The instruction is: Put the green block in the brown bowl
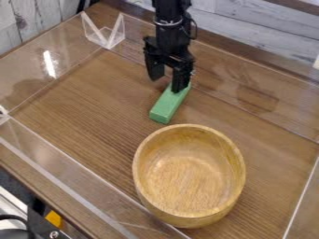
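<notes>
Green block (165, 105) lies flat on wooden table (88, 112), a bit behind brown bowl (189, 175), not in it. Gripper (167, 78) points down over block's far end, fingers spread wide, holding nothing.

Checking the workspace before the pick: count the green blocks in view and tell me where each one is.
1. The green block lies flat on the wooden table, just beyond the brown bowl, its far end under the open jaws of the gripper. Nothing appears hidden inside the bowl.
</notes>
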`<act>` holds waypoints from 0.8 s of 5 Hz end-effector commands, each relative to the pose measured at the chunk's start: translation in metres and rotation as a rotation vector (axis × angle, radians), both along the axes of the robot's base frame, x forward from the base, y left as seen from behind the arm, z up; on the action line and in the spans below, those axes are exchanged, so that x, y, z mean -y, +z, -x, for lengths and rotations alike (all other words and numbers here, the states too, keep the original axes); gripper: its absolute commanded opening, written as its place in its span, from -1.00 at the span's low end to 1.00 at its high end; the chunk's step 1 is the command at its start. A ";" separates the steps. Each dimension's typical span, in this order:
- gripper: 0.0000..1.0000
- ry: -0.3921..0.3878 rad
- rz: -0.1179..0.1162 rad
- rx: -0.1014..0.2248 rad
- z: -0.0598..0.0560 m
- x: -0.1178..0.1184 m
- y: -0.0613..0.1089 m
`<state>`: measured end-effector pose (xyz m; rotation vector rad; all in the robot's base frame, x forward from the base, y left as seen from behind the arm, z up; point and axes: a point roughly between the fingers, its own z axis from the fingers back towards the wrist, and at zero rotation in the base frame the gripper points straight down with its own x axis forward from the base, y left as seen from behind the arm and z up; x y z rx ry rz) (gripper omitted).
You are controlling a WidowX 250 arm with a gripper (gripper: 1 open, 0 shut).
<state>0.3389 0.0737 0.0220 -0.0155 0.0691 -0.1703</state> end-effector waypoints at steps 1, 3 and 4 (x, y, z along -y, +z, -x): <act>1.00 -0.010 -0.012 -0.067 0.018 0.008 0.000; 1.00 -0.035 -0.018 -0.090 0.024 0.019 0.003; 1.00 -0.062 -0.021 -0.100 0.027 0.020 -0.003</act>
